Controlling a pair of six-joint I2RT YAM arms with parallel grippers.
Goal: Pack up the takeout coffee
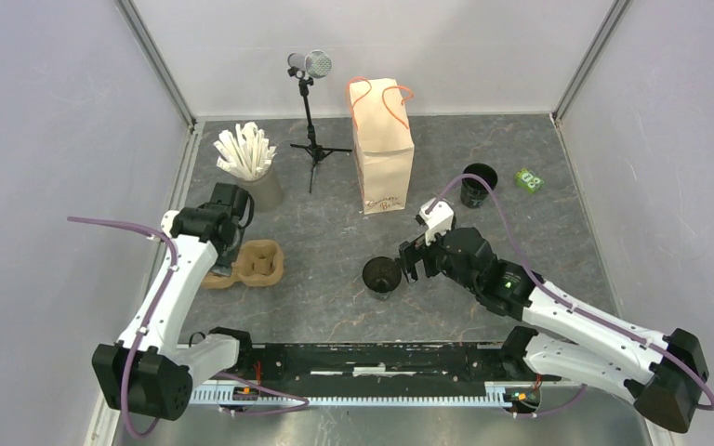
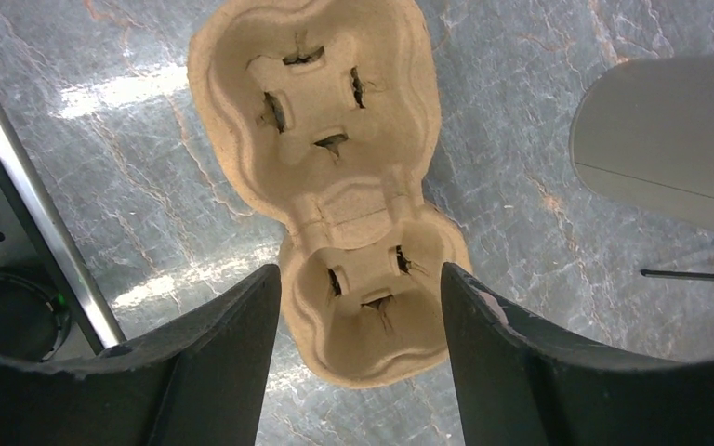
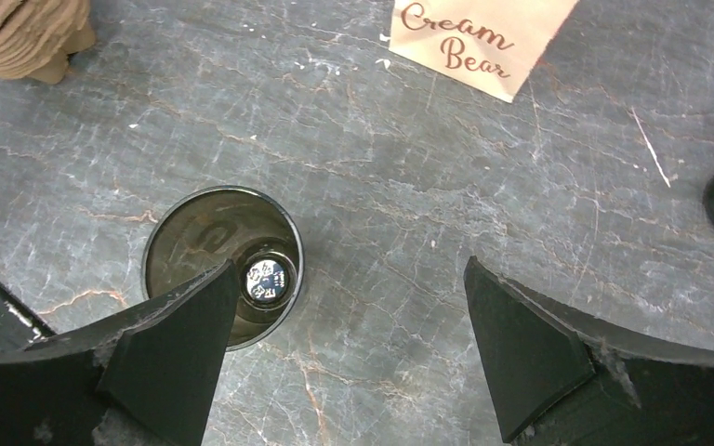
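**Two arms work either side of paper bag as black cup stands in front**

A grey marbled tabletop (image 1: pixel 335 223) carries a brown paper bag (image 1: pixel 383 153). The bag stands upright near the back, orange handles up and "Cream Bear" printed low on its front.

The left arm (image 1: pixel 163 297) reaches toward the bag's front left. Its end effector (image 2: pixel 363 269) points down with one finger on each side of one cell of the top pulp cup carrier (image 2: pixel 321 121) in a stack. Whether the fingers press that cell cannot be told.

The right arm (image 1: pixel 576 321) comes in from the bag's front right. Its end effector (image 3: pixel 351 265) is spread wide with nothing between the fingers.

A microphone on a tripod (image 1: pixel 310 63) stands just left of the bag, and a grey cup of white sticks (image 1: pixel 249 167) stands farther left. The stack of two-cell carriers lies flat on the tabletop, well to the bag's front left.

A black cup (image 1: pixel 382 276), upright and open-topped, stands in front of the bag, just beside the tip of the right end effector's left finger. A second black cup (image 1: pixel 478 186) stands upright to the bag's right. A small green packet (image 1: pixel 528 179) lies farther right of the bag.
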